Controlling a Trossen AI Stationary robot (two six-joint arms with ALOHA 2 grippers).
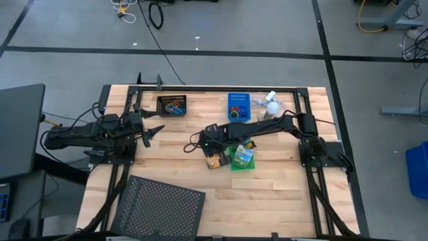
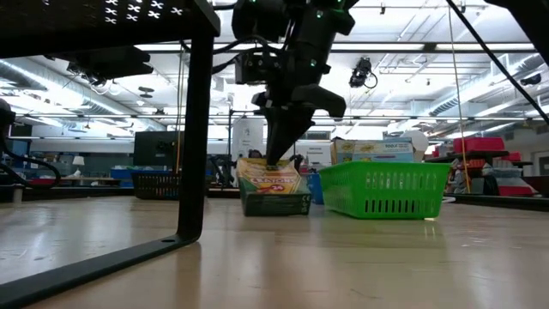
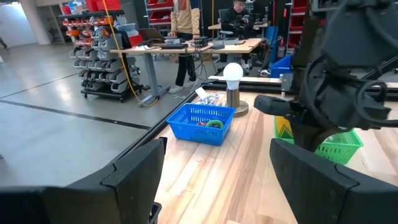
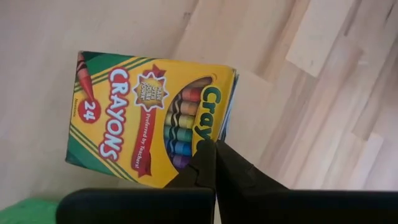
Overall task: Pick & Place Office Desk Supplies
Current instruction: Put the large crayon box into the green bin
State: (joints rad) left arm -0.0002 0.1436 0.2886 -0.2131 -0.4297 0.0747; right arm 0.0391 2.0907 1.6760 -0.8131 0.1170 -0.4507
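Two arms reach over the bench point(image 1: 267, 194) in the high view. The right gripper point(image 1: 212, 151) hangs over the yellow crayon box point(image 1: 214, 161), which lies just beside the green bin point(image 1: 242, 158) near the bench's middle. The left gripper point(image 1: 152, 132) waits well apart on the left side, its fingers spread with nothing between them. Along the far edge sit the black bin point(image 1: 172, 105), the blue bin point(image 1: 238, 107) and the white lamp point(image 1: 270, 106); a black mesh tray point(image 1: 159, 207) lies at the near edge.

In the low view, the right gripper point(image 2: 274, 159) comes down with its fingers clenched together, the tips meeting the top edge of the crayon box point(image 2: 273, 190), which stands tilted on the bench point(image 2: 343, 266) beside the green bin point(image 2: 384, 189).

The left wrist view shows that arm's own fingers point(image 3: 134, 171) parted, with the blue bin point(image 3: 202, 122) and the lamp point(image 3: 233, 81) beyond, and people at desks in the room behind.

The right wrist view shows the clenched fingertips point(image 4: 211, 163) pressed against the edge of the crayon box point(image 4: 137, 118); whether they pinch its flap cannot be told.
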